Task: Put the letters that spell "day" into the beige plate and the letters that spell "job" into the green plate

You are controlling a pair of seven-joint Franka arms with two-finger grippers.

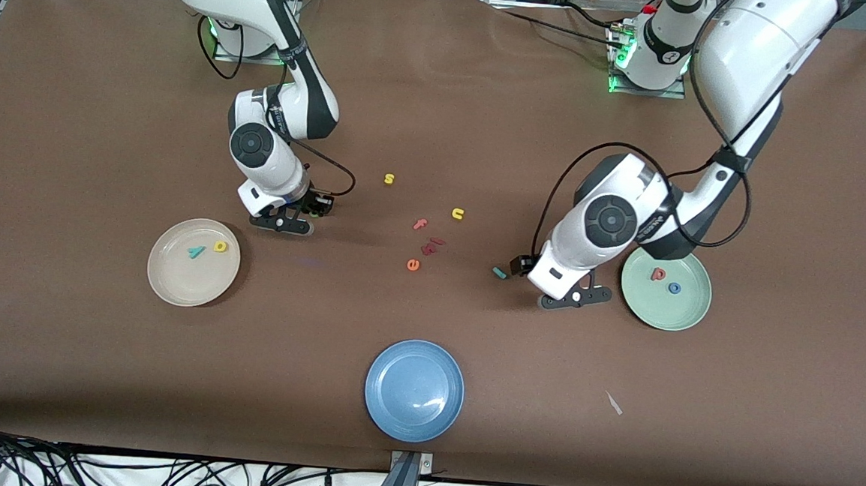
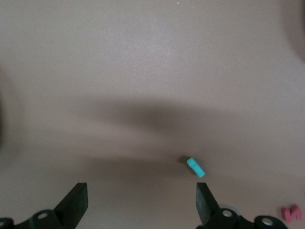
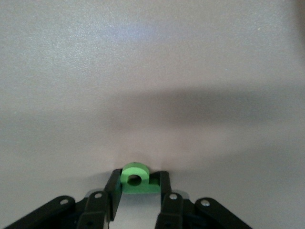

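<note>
Your right gripper [image 3: 138, 187] pinches the green foam d [image 3: 137, 179] in its jaws above the table [image 1: 96, 102], beside the cream-beige plate [image 1: 175, 287] already holding the teal y [image 1: 195, 252] and yellow a [image 1: 220, 246]. Your left gripper [image 2: 142, 202] hovers with jaws wide just short of the teal bar-like j [image 2: 195, 167]; the pale green plate [image 1: 688, 311] has the pink-red b [image 1: 657, 273] and blue o [image 1: 674, 288]. No writing is readable.

Green d [image 3: 137, 179], teal j [image 2: 195, 167]

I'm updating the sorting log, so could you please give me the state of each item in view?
Beige plate: holds teal y, yellow a.
Green plate: holds pink-red b, blue o.
Blue plate: empty.
Teal j: on table.
Green d: gripped.
Right gripper: shut on d.
Left gripper: open.
</note>
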